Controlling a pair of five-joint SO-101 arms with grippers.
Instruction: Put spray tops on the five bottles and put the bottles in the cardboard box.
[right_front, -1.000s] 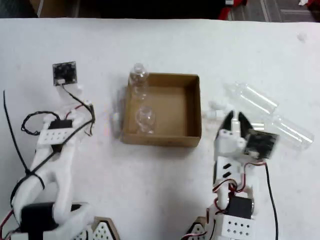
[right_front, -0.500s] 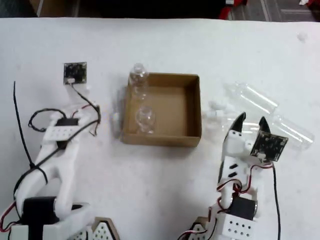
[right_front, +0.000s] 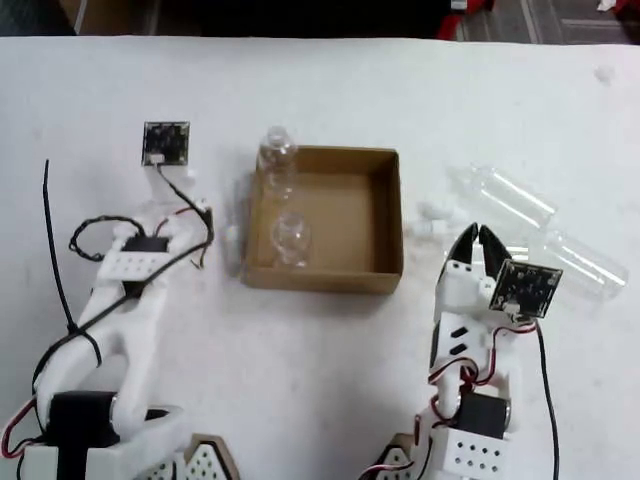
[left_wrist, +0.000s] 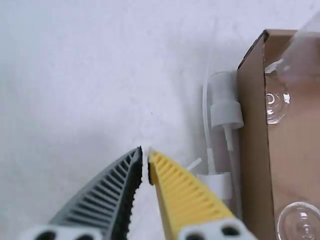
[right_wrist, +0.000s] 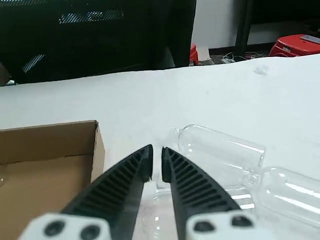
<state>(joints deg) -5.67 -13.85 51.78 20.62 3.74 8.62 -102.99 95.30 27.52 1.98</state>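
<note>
The cardboard box (right_front: 385, 215) sits mid-table with two clear bottles (right_front: 288, 235) along its left wall. Three more clear bottles (right_front: 505, 197) lie to its right, with small white spray tops (right_front: 430, 217) between them and the box. My right gripper (right_front: 478, 233) is shut on nothing just in front of those bottles; its tips (right_wrist: 156, 148) point at the nearer lying bottle (right_wrist: 220, 148). My left gripper (left_wrist: 145, 151) is shut and empty over bare table. White spray tops (left_wrist: 225, 107) lie beside it against the outside of the box (left_wrist: 252, 150).
The left arm (right_front: 130, 265) stands left of the box and the right arm (right_front: 470, 330) right of it. Bare white table (right_front: 330, 90) stretches behind the box and in front of it. The table's far edge meets a dark room.
The left arm has swung right, closer to the box. The right gripper opened half a second ago and has shut again near the same spot.
</note>
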